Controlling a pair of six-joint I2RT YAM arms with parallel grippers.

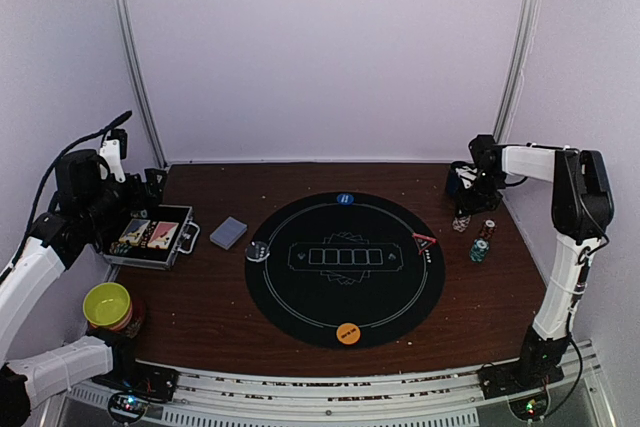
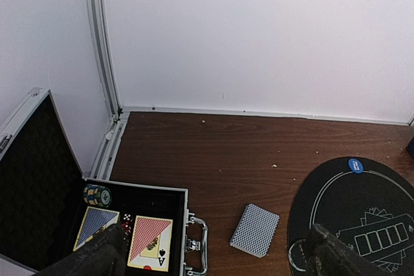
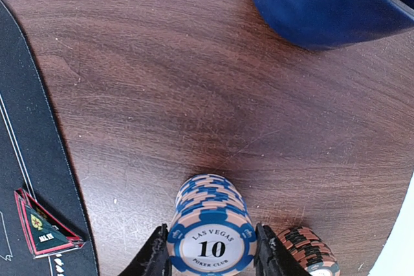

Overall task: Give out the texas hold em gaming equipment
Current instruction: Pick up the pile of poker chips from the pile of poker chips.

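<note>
Right gripper [image 3: 212, 253], bottom centre of its wrist view: fingers [image 3: 155, 256] are pressing both sides of the blue stack [image 3: 210, 224], no gap showing. Orange stack [image 3: 309, 250] is standing just right of it, cup [image 3: 317, 4] at upper right.

Left gripper [image 2: 217, 256] is hanging wide apart, empty, over the case [image 2: 136, 187].

Orange button [image 1: 348, 332], blue button [image 1: 344, 200] and triangle [image 1: 424, 241] are sitting on the mat [image 1: 300, 307]. Deck [image 1: 228, 233] is lying undealt left of it, card boxes [image 1: 345, 258] bare. Likely under halfway.

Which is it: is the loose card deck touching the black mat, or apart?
Apart. The left wrist view shows bare brown table between the card deck and the black mat.
</note>
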